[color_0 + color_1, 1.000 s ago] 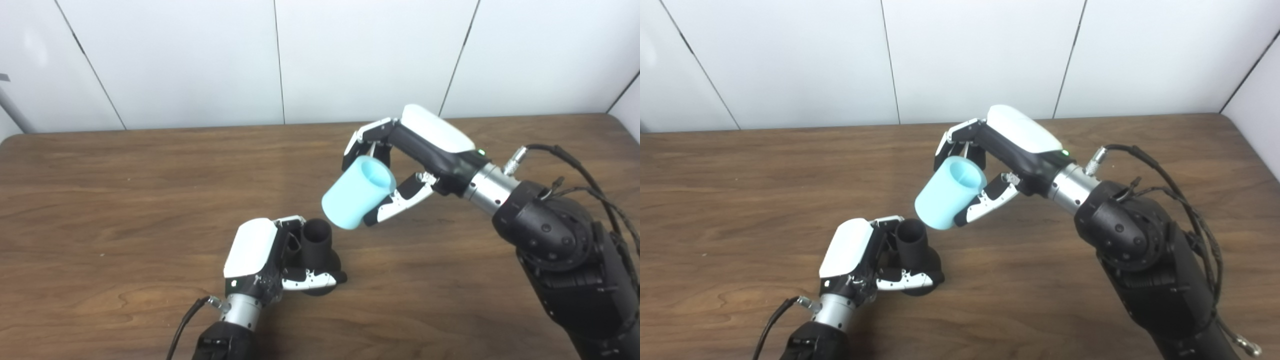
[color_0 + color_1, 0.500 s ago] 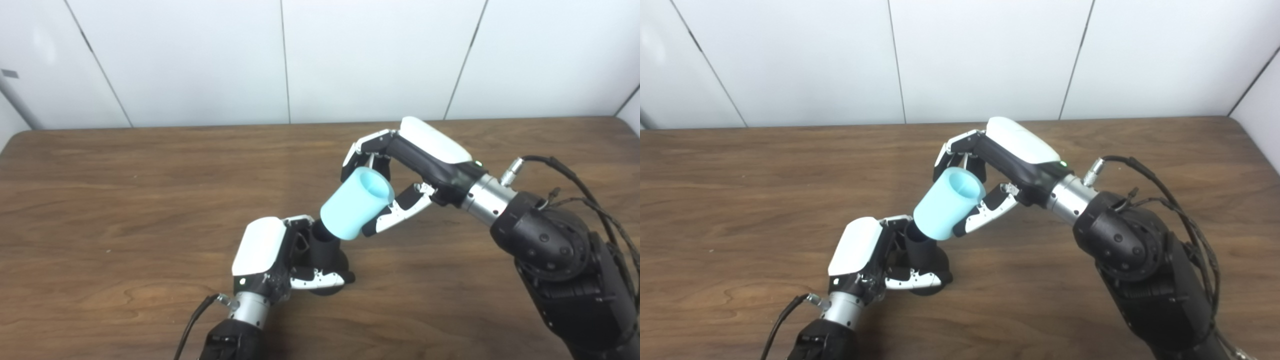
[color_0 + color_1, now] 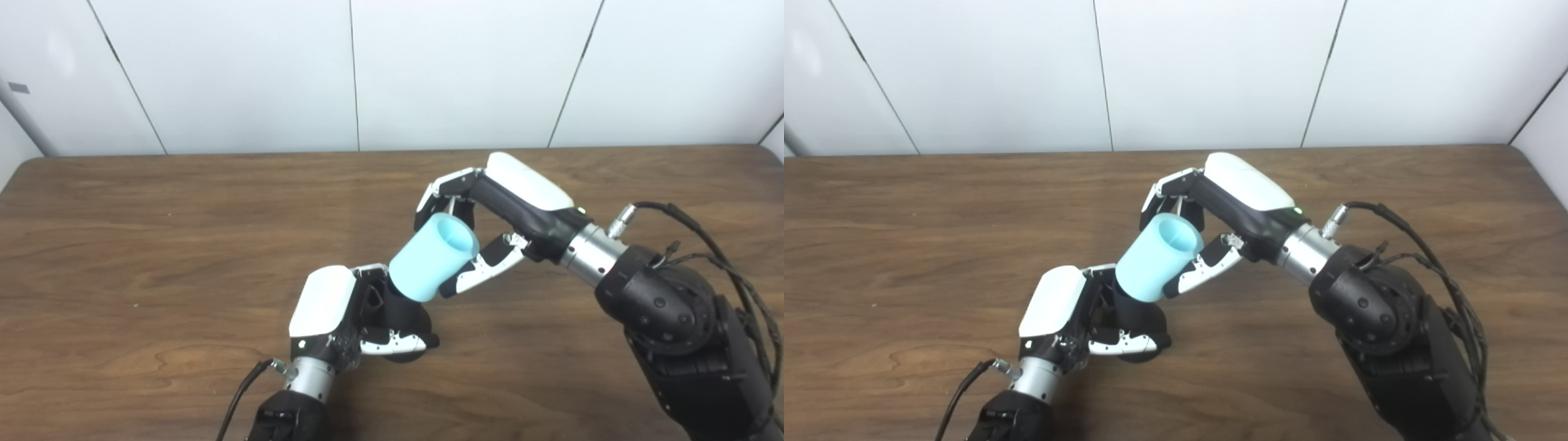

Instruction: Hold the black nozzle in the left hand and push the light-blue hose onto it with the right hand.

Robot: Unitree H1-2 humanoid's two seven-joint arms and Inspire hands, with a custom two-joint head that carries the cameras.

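My left hand (image 3: 334,315) is shut on the black nozzle (image 3: 401,315) near the table's front centre, with the nozzle's base by the wood and its neck pointing up and slightly to the left. The light-blue hose (image 3: 432,257), a short thick sleeve, is held tilted in my right hand (image 3: 490,236), which is shut on it. The hose's lower end sits over the nozzle's neck and hides its tip. The hose's upper end is open toward the camera. In the right eye view the same hose (image 3: 1157,258) covers the top of the nozzle (image 3: 1136,318).
The brown wooden table (image 3: 153,245) runs back to a white panelled wall (image 3: 245,67). My right forearm (image 3: 674,318) with its cables fills the lower right. A cable trails from my left wrist (image 3: 245,392) at the bottom edge.
My right hand brought the hose down and to the left, from apart from the nozzle until its lower end slid over the nozzle's neck. The camera shifted slightly.
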